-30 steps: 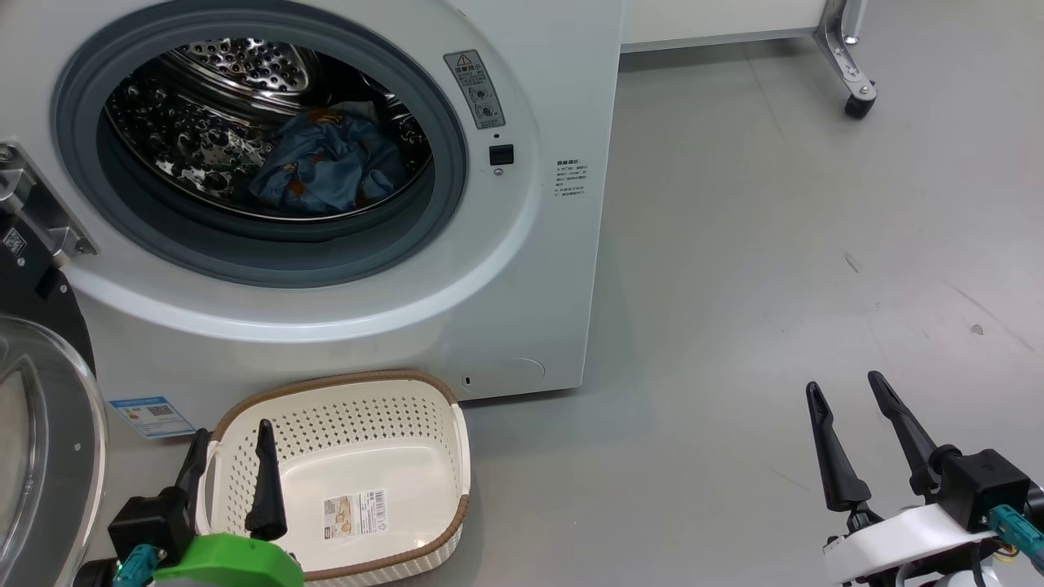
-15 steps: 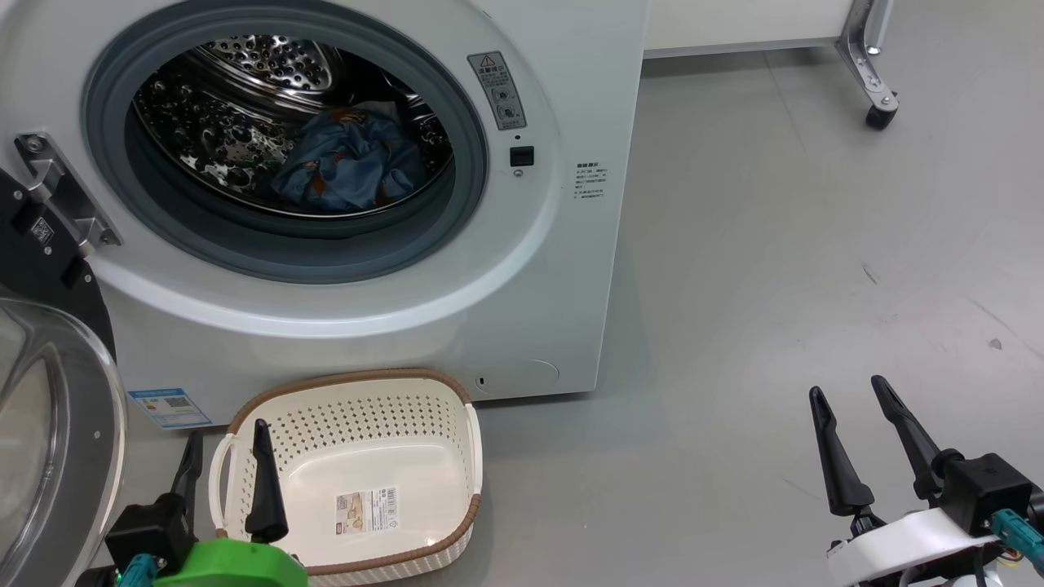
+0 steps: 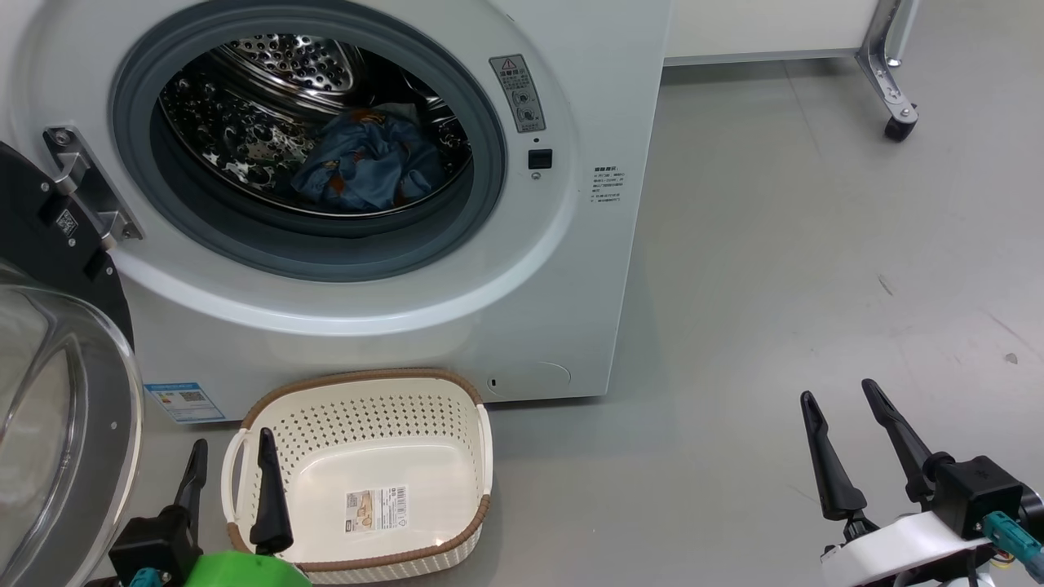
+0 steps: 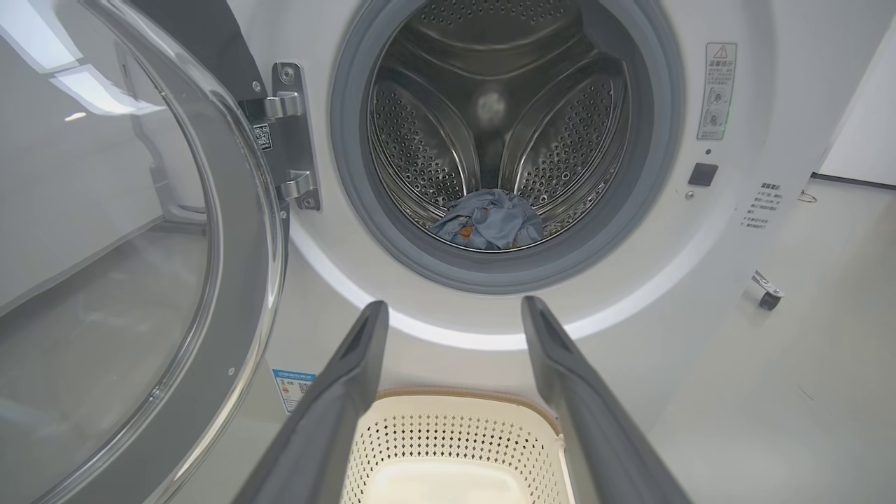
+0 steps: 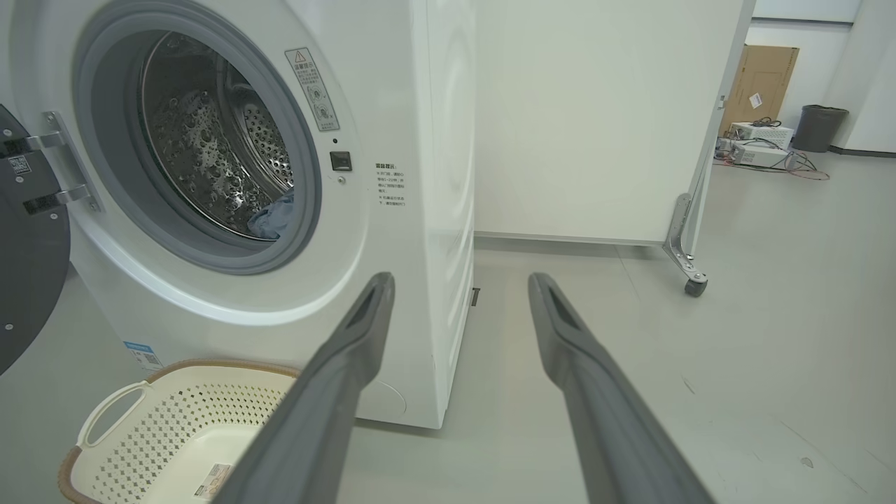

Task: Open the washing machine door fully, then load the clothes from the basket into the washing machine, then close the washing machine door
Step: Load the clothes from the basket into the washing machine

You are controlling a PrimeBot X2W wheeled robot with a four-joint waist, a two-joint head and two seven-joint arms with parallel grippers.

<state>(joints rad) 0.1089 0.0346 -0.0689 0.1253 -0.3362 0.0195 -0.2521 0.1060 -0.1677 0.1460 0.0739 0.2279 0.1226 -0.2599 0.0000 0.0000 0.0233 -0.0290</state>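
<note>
- The clothes [image 3: 367,167], crumpled blue fabric, lie in the perforated steel drum [image 3: 245,139] of the washing machine [image 3: 571,269].
- The cream perforated basket [image 3: 367,412] before it holds just a label sticker [image 3: 376,509].
- The washing machine door [image 3: 73,424] stands swung open at left.
- I see my left gripper [image 3: 231,440] and right gripper [image 3: 838,391] spread, holding nothing.

Floor [image 3: 775,269]: smooth, grey, slightly glossy, with a few dark scuff marks [image 3: 885,285] right of the washing machine [image 3: 571,269]. The machine stands directly on the floor. A cream perforated basket [image 3: 367,412] with a brown woven rim sits just in front of the machine's base. Behind and right of the machine, a white panel [image 5: 595,119] rests on a metal leg with a black caster [image 3: 899,129]. Farther off on that side are a cardboard box [image 5: 758,87] and a dark bin [image 5: 820,126].
</note>
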